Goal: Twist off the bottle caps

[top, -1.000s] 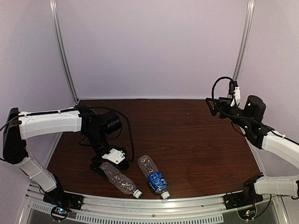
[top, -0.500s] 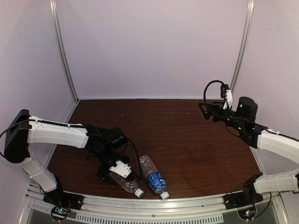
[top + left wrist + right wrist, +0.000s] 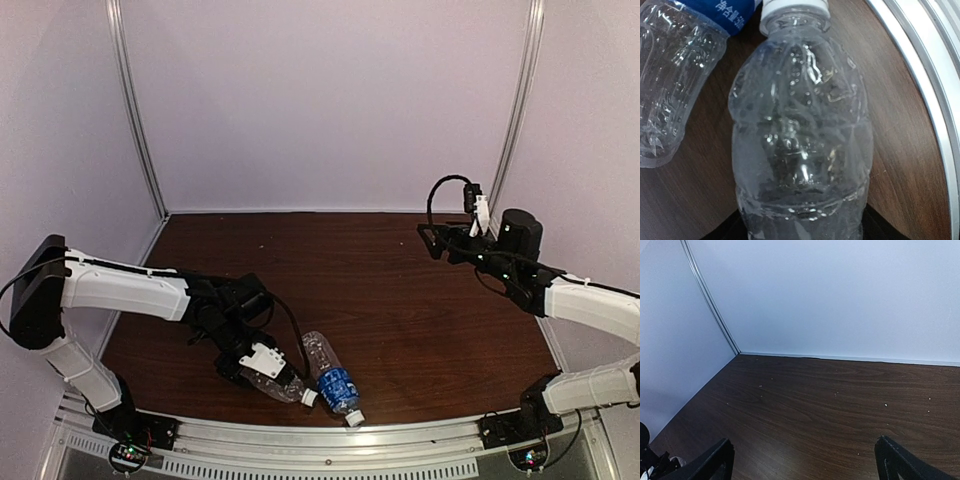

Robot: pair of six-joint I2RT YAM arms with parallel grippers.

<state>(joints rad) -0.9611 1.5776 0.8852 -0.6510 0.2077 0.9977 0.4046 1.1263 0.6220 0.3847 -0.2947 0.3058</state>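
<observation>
Two clear crinkled bottles lie near the table's front edge. The unlabelled bottle (image 3: 285, 388) fills the left wrist view (image 3: 800, 140), its white cap (image 3: 309, 398) (image 3: 795, 5) pointing away from the wrist. My left gripper (image 3: 258, 367) (image 3: 800, 232) is shut around its lower body, a dark finger pressed against each side. Just right of it lies the blue-labelled bottle (image 3: 328, 373) (image 3: 675, 75), with its cap (image 3: 356, 419) toward the front rail. My right gripper (image 3: 430, 240) (image 3: 802, 462) hangs open above the right rear of the table, holding nothing.
A metal rail (image 3: 330, 440) (image 3: 925, 65) runs along the front edge, close to both caps. Pale walls enclose the dark wood table (image 3: 400, 300) (image 3: 830, 405) at the back and sides. Small white specks dot the wood.
My left gripper dropped onto the unlabelled bottle and closed on it; the bottle's cap end swung toward the labelled bottle. The right arm drifted slightly left.
</observation>
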